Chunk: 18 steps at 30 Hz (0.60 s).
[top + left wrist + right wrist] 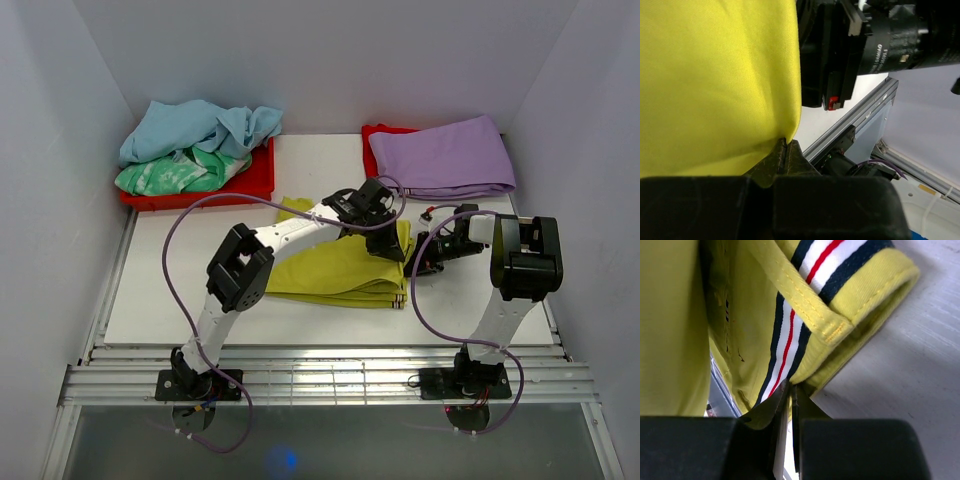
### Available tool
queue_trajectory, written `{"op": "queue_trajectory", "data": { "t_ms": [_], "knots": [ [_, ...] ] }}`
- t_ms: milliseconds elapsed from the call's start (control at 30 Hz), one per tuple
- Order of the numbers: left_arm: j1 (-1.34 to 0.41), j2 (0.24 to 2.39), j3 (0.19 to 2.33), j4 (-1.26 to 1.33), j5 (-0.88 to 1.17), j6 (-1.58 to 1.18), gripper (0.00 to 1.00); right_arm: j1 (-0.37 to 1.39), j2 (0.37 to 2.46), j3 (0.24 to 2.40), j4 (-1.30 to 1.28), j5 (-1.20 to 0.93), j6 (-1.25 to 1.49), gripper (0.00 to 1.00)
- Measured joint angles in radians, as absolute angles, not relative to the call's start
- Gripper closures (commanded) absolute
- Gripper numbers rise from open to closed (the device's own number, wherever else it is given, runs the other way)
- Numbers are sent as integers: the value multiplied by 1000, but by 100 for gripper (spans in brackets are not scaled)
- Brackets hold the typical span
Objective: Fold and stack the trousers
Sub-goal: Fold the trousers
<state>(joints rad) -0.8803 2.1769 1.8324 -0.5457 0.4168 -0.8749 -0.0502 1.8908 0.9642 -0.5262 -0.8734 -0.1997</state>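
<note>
The chartreuse-yellow trousers (pixel 345 270) lie folded in several layers at the middle of the table. My left gripper (pixel 392 243) is at their right edge, shut on a fold of the yellow cloth (pixel 715 85), which fills the upper left of the left wrist view. My right gripper (pixel 418 262) is beside it at the same edge, shut on the trousers' waistband (pixel 840 315), where a navy, white and red striped band (pixel 790 340) runs down into the jaws. The black body of the right arm (pixel 850 50) shows close by in the left wrist view.
A red tray (pixel 255 180) at the back left holds a light blue garment (pixel 200 128) and a green-patterned one (pixel 170 175). A folded lilac-purple garment (pixel 445 155) lies at the back right on something red (pixel 375 132). White walls enclose the table.
</note>
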Motion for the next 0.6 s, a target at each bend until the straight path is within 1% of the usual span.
{"op": "queue_trajectory", "data": {
  "t_ms": [400,433,500,533,567,600],
  "knots": [
    [-891,2300,1884,-537,417,-902,100,-50,1886,957,-517,-874,-190,92],
    [-892,2305,1884,-534,418,-903,97,-50,1886,957,-517,-874,-190,92],
    [-893,2315,1885,-527,419,-902,81,-50,1885,957,-517,-873,-191,91],
    [-893,2317,1885,-526,420,-896,67,-50,1884,957,-521,-869,-191,86],
    [-893,2317,1884,-525,421,-889,57,-49,1881,958,-526,-862,-195,85],
    [-892,2317,1885,-516,426,-887,52,-49,1876,961,-534,-854,-204,83]
  ]
}}
